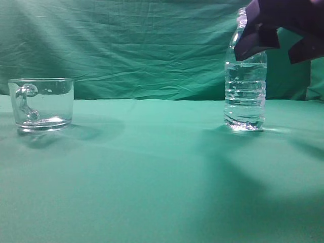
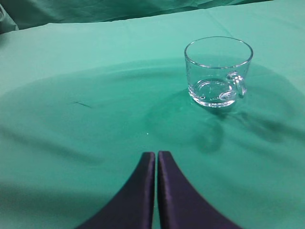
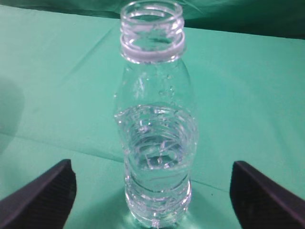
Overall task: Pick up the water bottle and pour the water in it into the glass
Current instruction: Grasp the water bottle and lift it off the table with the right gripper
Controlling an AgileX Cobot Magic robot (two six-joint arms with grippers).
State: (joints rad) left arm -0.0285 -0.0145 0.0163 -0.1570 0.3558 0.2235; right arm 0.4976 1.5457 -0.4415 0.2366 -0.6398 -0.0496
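Note:
The water bottle [image 1: 245, 96] stands upright on the green cloth at the right, uncapped. The water [image 1: 245, 101] fills its lower half. In the right wrist view the bottle [image 3: 155, 143] stands between my right gripper's [image 3: 152, 191] wide-open fingers, not touched. In the exterior view that gripper [image 1: 276, 38] hangs at the bottle's upper part and hides its neck. The glass [image 1: 41, 104], a clear handled mug, stands empty at the left. It also shows in the left wrist view [image 2: 218, 71], ahead and to the right of my left gripper [image 2: 156, 157], which is shut and empty.
A green cloth [image 1: 152, 167] covers the table and hangs as a wrinkled backdrop [image 1: 126, 45] behind. A wide stretch of cloth separates the glass and the bottle.

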